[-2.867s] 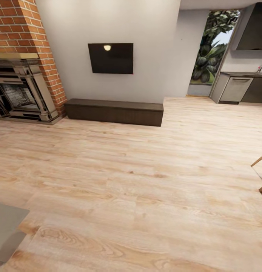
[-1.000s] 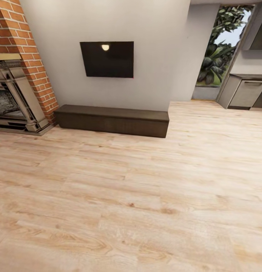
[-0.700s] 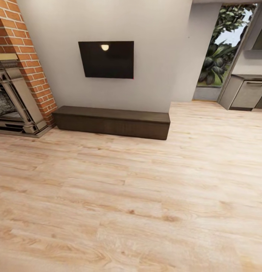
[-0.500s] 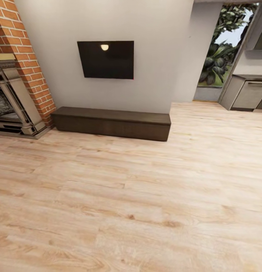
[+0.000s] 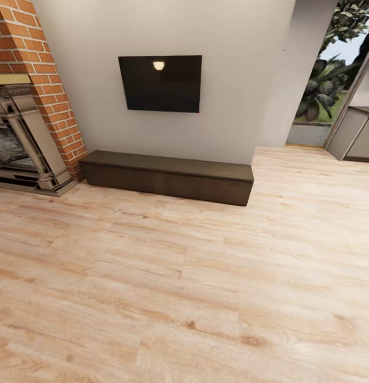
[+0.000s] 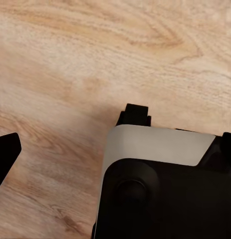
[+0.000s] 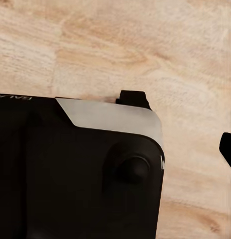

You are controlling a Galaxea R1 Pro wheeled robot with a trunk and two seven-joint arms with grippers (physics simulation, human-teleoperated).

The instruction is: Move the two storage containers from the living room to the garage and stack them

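The two storage containers are out of view, and so is the garage. I am in the living room, looking over its light wood-plank floor (image 5: pixel 184 276) toward a brick fireplace (image 5: pixel 25 106) at the left. In the left wrist view one dark fingertip (image 6: pixel 4 155) hangs above the planks beside my white-and-black body (image 6: pixel 160 174). The right wrist view likewise shows a single dark fingertip (image 7: pixel 228 149) next to my body (image 7: pixel 95 164). Nothing shows between the fingers. Both grippers look open.
A long dark low bench (image 5: pixel 166 176) stands against the pale wall under a black wall-mounted screen (image 5: pixel 160 83). At the far right a glass opening onto plants (image 5: pixel 325 90) adjoins a grey kitchen cabinet (image 5: pixel 360 133). Open plank floor lies between me and the bench.
The camera has moved closer to the wall and lately swung slightly left, so screen and bench sit further right. The grey rug corner and chair legs have left the view.
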